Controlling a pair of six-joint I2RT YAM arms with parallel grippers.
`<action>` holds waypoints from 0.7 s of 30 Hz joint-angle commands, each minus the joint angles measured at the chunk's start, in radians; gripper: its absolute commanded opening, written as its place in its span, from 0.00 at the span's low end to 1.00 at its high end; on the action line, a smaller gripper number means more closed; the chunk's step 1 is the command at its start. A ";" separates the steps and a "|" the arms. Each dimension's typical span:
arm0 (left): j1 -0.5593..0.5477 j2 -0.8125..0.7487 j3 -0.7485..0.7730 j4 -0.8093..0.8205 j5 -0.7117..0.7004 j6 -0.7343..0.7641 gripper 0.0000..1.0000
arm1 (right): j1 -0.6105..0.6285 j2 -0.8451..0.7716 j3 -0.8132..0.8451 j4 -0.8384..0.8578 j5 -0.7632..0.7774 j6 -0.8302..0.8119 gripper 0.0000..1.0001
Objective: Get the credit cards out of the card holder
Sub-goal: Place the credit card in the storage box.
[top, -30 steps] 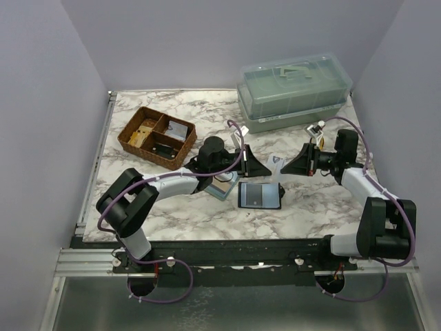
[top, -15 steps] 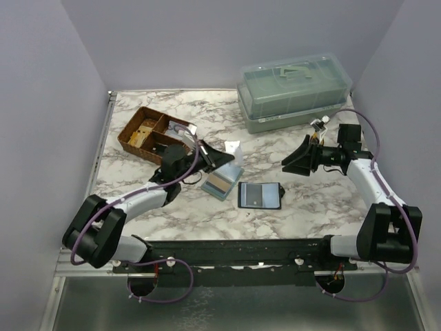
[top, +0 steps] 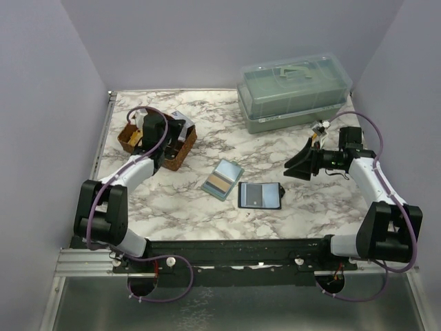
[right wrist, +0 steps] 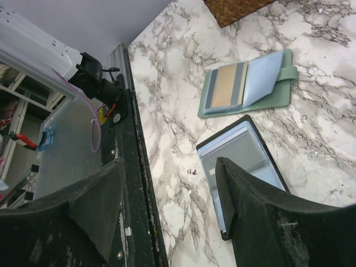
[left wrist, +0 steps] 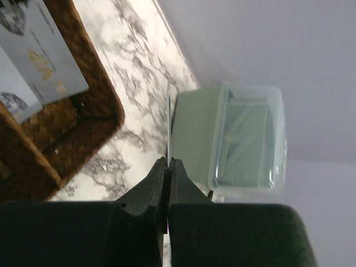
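The card holder (top: 260,195) lies open on the marble near the front middle, black with a grey-blue inside; the right wrist view shows it (right wrist: 245,161) just under one finger. My right gripper (top: 295,164) hangs open to its right, empty (right wrist: 169,167). My left gripper (top: 177,132) is over the wicker tray (top: 134,131), shut (left wrist: 168,162) on a thin pale credit card (left wrist: 168,111) seen edge-on. Two more grey credit cards (left wrist: 47,61) lie in the tray.
An open green wallet (top: 222,179) holding a tan card lies left of the card holder. A clear lidded plastic box (top: 293,89) stands at the back right. The table's metal front rail (right wrist: 130,167) runs below my right gripper.
My left arm swung from the table's middle back to the wicker tray, gripper shut on a card. My right gripper opened and stayed in place.
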 commanded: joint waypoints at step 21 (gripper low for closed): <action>0.098 0.251 0.174 -0.092 -0.041 -0.053 0.60 | -0.033 0.010 0.028 -0.085 -0.021 -0.076 0.73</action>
